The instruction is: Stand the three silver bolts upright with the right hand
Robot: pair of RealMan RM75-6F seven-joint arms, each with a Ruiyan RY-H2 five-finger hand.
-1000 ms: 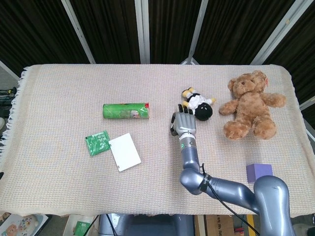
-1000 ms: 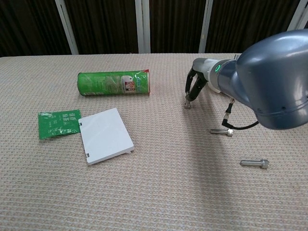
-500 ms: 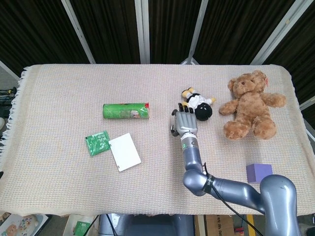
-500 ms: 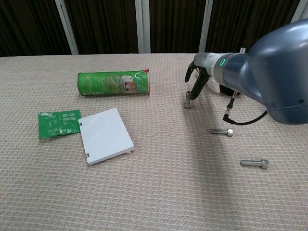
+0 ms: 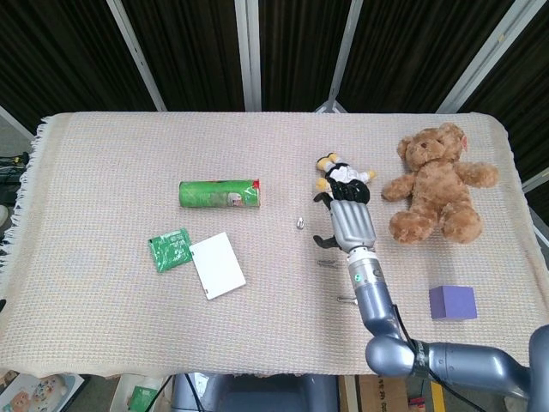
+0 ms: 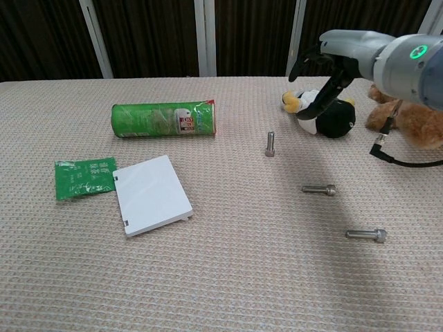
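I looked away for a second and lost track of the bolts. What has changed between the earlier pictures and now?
The right hand let go of the first bolt, which now stands upright on its own, and lifted away up and to the right, open above the penguin toy. The other two bolts lie flat as before; the green can, green packet and white card have not moved.

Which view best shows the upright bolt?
The chest view: the upright bolt stands in profile on the cloth, apart from the right hand above. The head view looks down on it, so it is only a small glint.
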